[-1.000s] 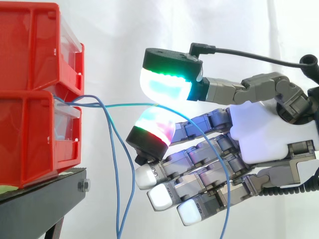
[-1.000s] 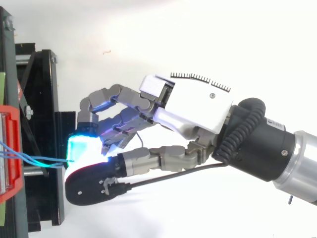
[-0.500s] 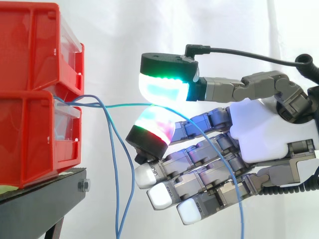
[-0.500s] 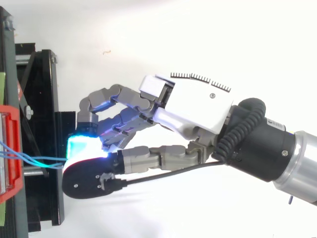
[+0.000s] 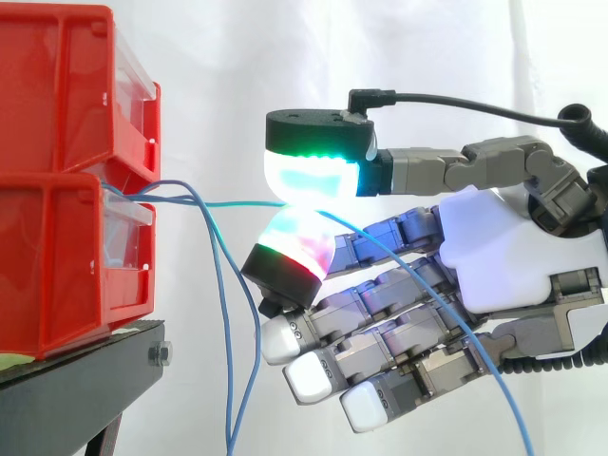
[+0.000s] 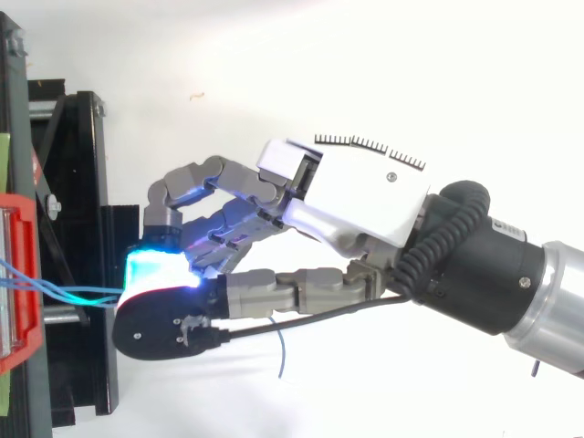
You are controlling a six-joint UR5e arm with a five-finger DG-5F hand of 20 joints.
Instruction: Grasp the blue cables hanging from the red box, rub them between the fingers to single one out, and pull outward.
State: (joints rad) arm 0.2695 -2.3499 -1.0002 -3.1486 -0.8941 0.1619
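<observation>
Two red bins (image 5: 57,266) are stacked at the left on a black stand (image 5: 76,380). Blue cables come out of the lower bin's front. One blue cable (image 5: 237,203) runs level to my hand (image 5: 503,247) and is pinched between the green-glowing thumb pad (image 5: 313,176) above and a red-and-white glowing fingertip (image 5: 296,237) below. Past the pinch it trails down and right across the other fingers. Two more blue cables (image 5: 223,332) hang loose beside the stand. From above, the cable (image 6: 82,292) reaches the cyan pad, and its free end (image 6: 281,351) shows under the hand (image 6: 356,192).
The white curtain (image 5: 285,57) hangs behind everything. The stand's black frame (image 6: 82,182) lies just left of the fingertips in the top view. The arm comes in from the right.
The thumb has slid left and down onto the fingertip. The pinched cable's trailing part has swung to the right, and its free end now shows below the hand in the top view.
</observation>
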